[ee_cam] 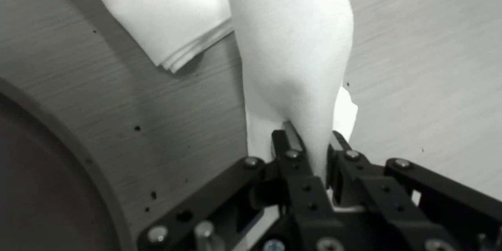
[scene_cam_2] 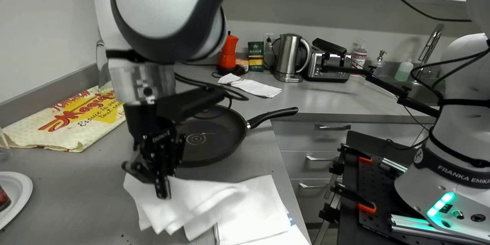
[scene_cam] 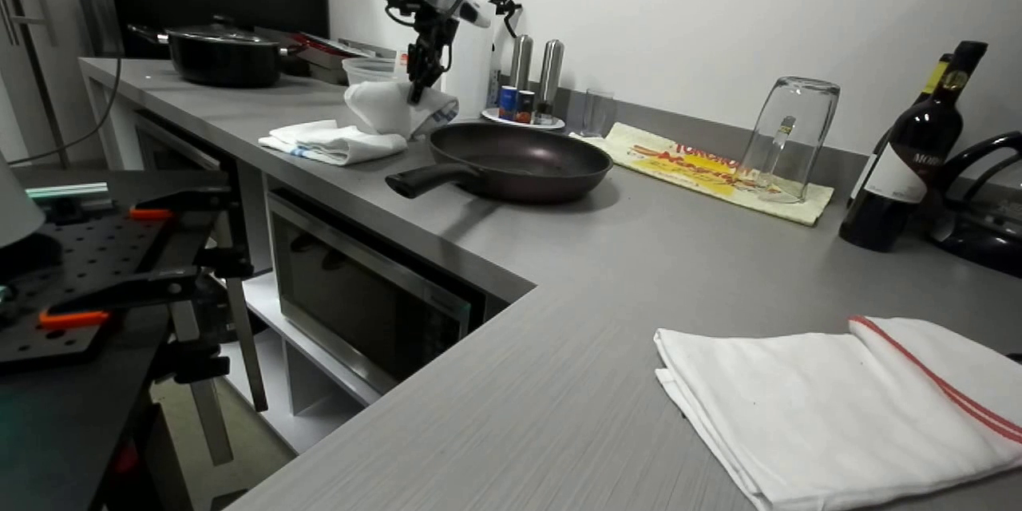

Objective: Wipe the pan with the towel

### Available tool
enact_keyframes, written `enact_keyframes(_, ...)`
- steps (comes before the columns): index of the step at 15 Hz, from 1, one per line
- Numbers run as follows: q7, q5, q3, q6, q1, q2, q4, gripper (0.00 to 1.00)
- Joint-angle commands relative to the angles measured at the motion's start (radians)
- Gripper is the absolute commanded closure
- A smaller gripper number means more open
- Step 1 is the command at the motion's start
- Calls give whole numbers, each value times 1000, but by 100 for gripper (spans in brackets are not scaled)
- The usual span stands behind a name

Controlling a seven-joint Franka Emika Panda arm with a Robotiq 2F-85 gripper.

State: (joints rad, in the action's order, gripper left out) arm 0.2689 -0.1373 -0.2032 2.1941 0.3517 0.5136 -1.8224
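Gripper foremost, the towel is pinched in nearly closed jaws near the pan on the counter, held by a fold, presumably so that its loose part can be swept across the pan's upward-facing inside.

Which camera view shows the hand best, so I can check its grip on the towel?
The wrist view. It shows the hand close up, with the towel running between its two fingers. Both exterior views show the hand from farther off, with the towel bunched at its fingers, but the pinch itself is hard to make out.
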Motion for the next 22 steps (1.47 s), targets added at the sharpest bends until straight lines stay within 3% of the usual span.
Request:
enact_keyframes(1, 35, 160, 24, 39, 92, 29, -36, 96)
enact_keyframes(8, 96, 306, 41, 105, 152, 30, -31, 96)
enact_keyframes(9, 96, 301, 37, 100, 147, 25, -32, 60)
enact_keyframes(11, 87, 272, 23, 92, 132, 11, -40, 54)
enact_keyframes(16, 7, 150, -36, 93, 66, -62, -90, 17)
enact_keyframes(18, -86, 42, -86, 76, 9, -120, -123, 4)
enact_keyframes(22, -245, -147, -131, 18, -91, -292, -211, 0)
